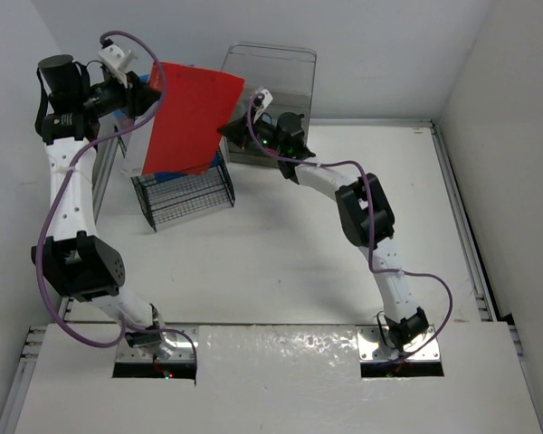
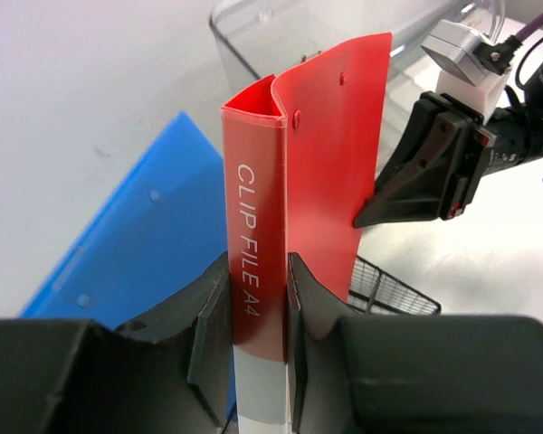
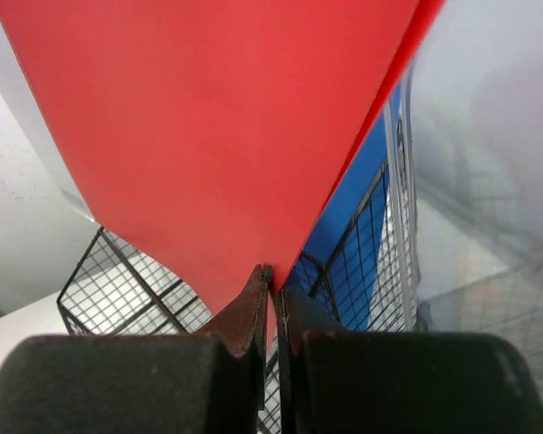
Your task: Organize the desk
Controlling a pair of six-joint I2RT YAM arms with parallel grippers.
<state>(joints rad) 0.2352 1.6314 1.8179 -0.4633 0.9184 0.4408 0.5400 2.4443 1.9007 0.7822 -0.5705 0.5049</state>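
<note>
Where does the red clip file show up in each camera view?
Top external: red clip file at upper left, with the black wire rack just below it in the picture.
Left wrist: file at centre, spine nearest.
Right wrist: file fills the top.
Shared landmark: the rack, seen in all three.

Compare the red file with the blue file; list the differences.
Colour: the red file is red, the blue file blue. Pose: both arms' jaws clamp the red file and hold it up over the wire rack; the blue file stands in that rack, ungripped. Print: the red file's spine reads CLIP FILE A4; no lettering shows on the blue file. Both are thin plastic files with small round studs.
</note>
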